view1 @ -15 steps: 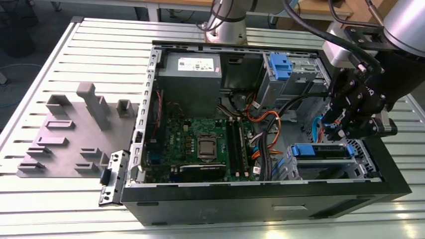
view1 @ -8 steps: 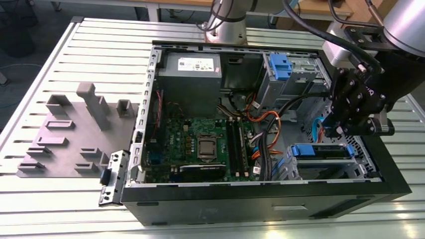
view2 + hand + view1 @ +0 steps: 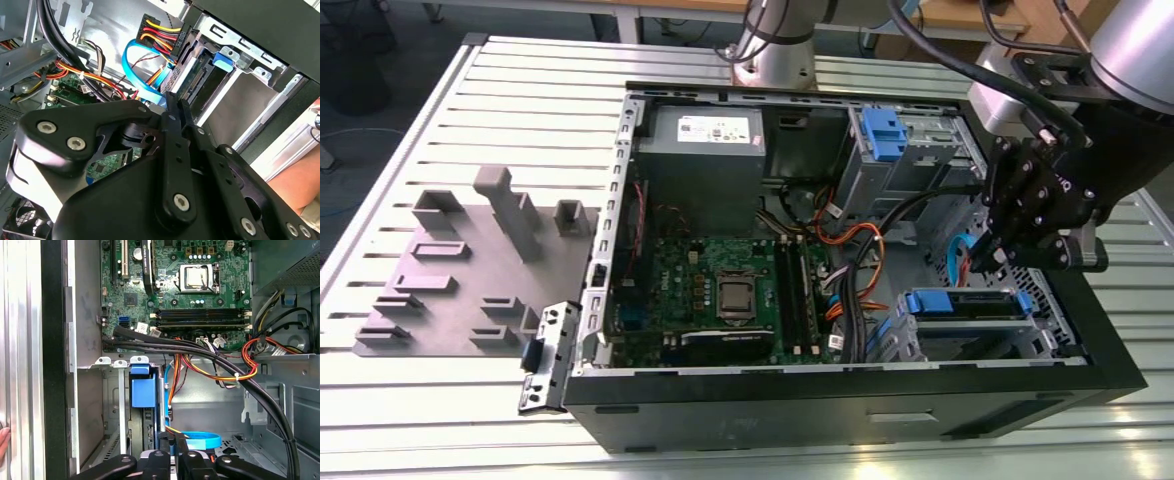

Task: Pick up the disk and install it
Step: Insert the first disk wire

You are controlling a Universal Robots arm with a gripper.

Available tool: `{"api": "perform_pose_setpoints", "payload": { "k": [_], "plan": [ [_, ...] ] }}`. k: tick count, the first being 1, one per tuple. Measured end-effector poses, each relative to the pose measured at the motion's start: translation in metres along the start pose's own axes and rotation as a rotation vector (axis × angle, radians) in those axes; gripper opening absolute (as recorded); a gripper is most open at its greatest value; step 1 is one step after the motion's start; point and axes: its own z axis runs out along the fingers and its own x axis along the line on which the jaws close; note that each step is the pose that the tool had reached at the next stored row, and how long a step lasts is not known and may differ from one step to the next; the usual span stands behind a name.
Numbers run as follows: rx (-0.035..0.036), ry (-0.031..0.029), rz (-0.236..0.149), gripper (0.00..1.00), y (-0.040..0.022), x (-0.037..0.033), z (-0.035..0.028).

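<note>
- disk sits edge-on in the drive cage at the front lower corner of the open computer case, its blue carrier rail showing on top in the exterior view.
- disk's long axis runs along the cage, level with the case floor, roughly across the exterior view from left to right; its blue tab end faces the motherboard in the first wrist view.
- in the second wrist view the disk's connector edge shows inside the metal bay, with a blue clip just beside it.
- gripper hangs just above the cage at the exterior view's right, apart from the disk; its black fingers stand close together with nothing between them.
- case lies on its side on a pale slatted metal table; a grey fixture plate with upright blocks rests on the table to the exterior view's left.
- grey power-supply box sits at the far end of the case, and a second blue carrier stands in the upper bay near it.
- bundles of red, yellow and black wires and a blue flat cable cross the case near the cage.
- floor beyond the table is dark blue-grey.
</note>
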Motion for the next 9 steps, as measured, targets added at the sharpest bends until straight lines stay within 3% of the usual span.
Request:
{"api": "perform_pose_setpoints", "payload": {
  "k": [9],
  "plan": [
    [0.0000,-0.0002,0.000,0.16,0.0000,0.0017,0.0003]
  ]
}}
